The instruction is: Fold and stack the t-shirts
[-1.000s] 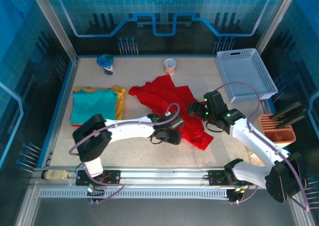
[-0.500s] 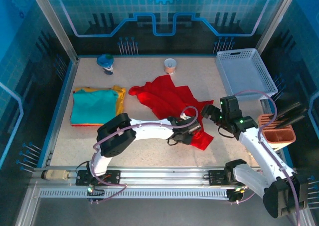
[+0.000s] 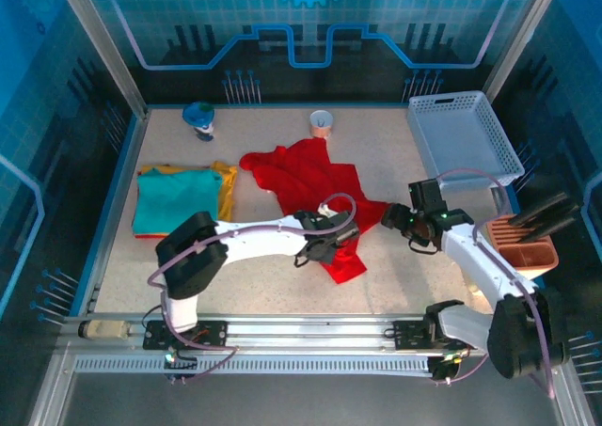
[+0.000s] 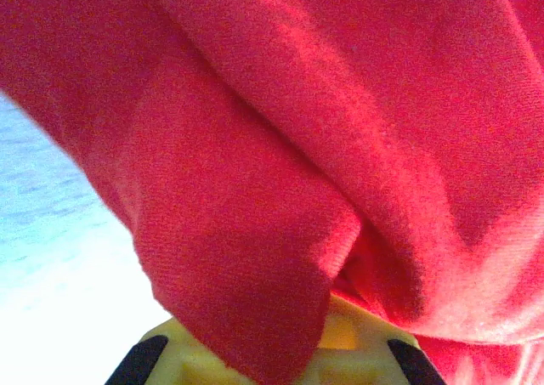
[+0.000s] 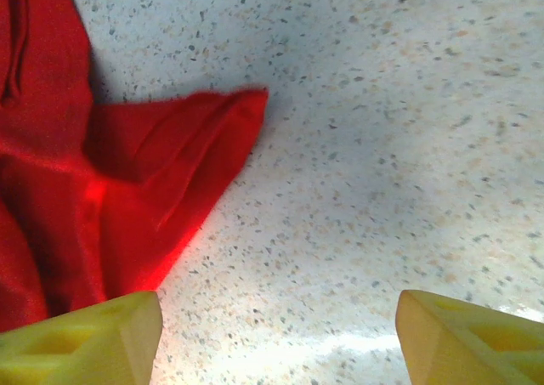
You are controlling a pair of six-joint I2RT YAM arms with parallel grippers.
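The red t-shirt (image 3: pixel 315 186) lies crumpled in the middle of the table, and its cloth hangs close in front of the left wrist camera (image 4: pixel 280 147). My left gripper (image 3: pixel 323 248) is shut on its lower edge. At the shirt's right corner (image 5: pixel 183 138) my right gripper (image 3: pixel 396 218) is open. Bare tabletop lies between its yellow fingertips (image 5: pixel 85 334), and the left one sits at the cloth's edge. At the left, the folded teal t-shirt (image 3: pixel 174 198) rests on the yellow-orange one (image 3: pixel 226 183).
A white lattice basket (image 3: pixel 466 139) stands at the back right. An orange holder with dark tools (image 3: pixel 525 241) sits by the right edge. A blue-capped figure (image 3: pixel 199 118) and a small cup (image 3: pixel 322 122) stand along the back.
My left gripper has shut on the red shirt's lower edge and drawn it leftwards. The right gripper has moved off the shirt to its right corner and narrowed a little.
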